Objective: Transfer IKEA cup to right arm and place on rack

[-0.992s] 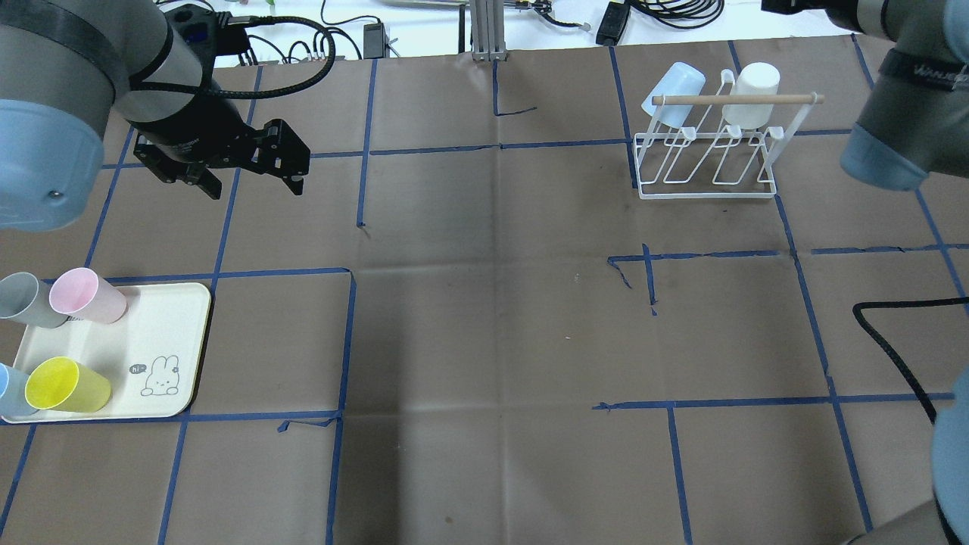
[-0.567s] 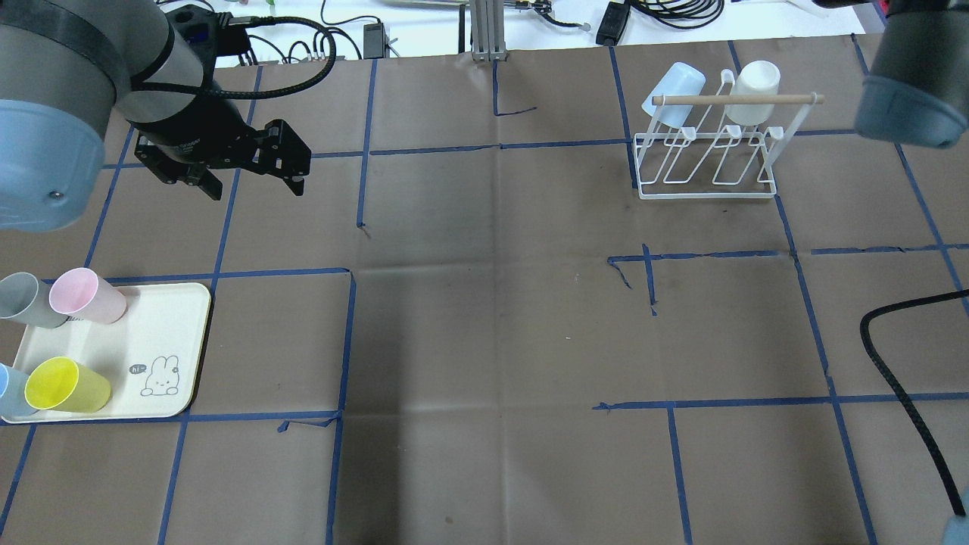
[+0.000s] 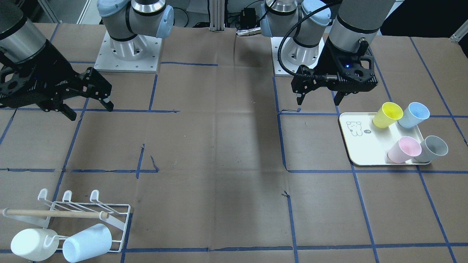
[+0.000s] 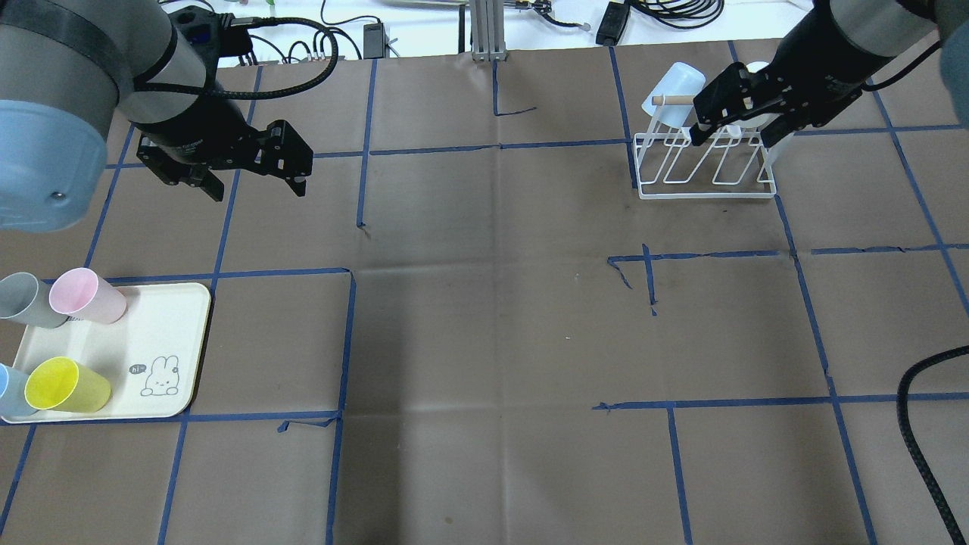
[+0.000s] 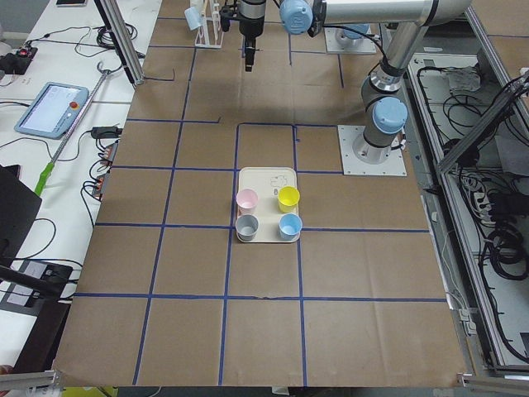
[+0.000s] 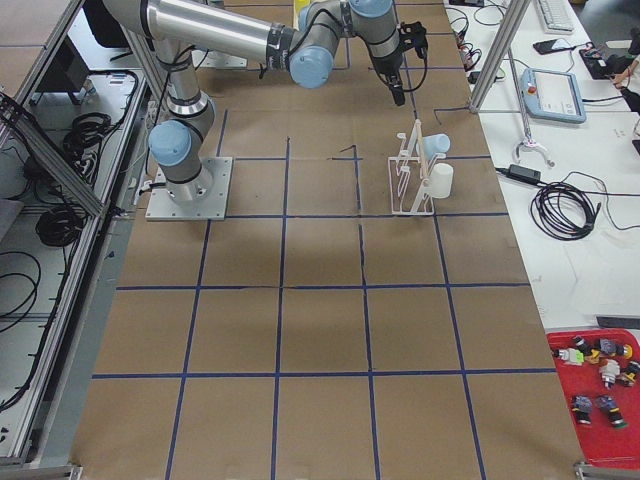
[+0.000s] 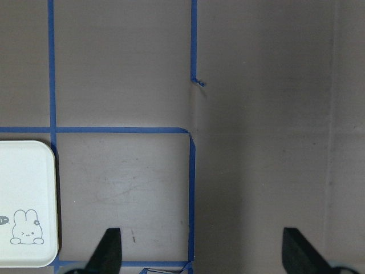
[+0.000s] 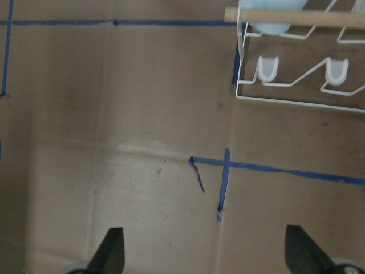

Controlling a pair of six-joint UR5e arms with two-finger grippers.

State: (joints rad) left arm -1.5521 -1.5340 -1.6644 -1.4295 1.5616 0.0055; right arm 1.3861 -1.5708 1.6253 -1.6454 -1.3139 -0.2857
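1. Pastel plastic marks the task's things: four cups stand upright, mouths up, on the cream tray (image 3: 360,146) at the robot's left end of the surface (image 4: 492,341). They are the yellow cup (image 3: 387,114), the blue cup (image 3: 412,114), the pink cup (image 3: 404,149) and the grey cup (image 3: 432,149).
2. The left tool (image 3: 319,98) hangs above the bare surface just beyond the tray. Its fingers are spread wide and it holds nothing.
3. The right tool (image 4: 732,136) is over by the rack (image 4: 708,196), likewise wide apart and empty.
4. The step in hand looks like the right arm's move back from the rack side, before the left arm's reach for a cup, and none has been lifted yet. Which one is meant cannot be told, though the pink cup sits nearest the left tool.
5. To do it well, come straight down over one cup and set one finger inside the mouth and one outside the wall. The cups stand in close pairs, so keep the outer finger clear of the neighbour.
6. Grip near the rim, leaving the body free for the right tool to take at the hand-over.
7. The cups look smooth, thin-walled and tapered, so they would probably slip or flex. A firm but moderate squeeze seems wise.
8. The rack already carries a pale blue cup (image 3: 87,237) and a white cup (image 3: 33,244), mouths down on its prongs. Other prongs remain free.
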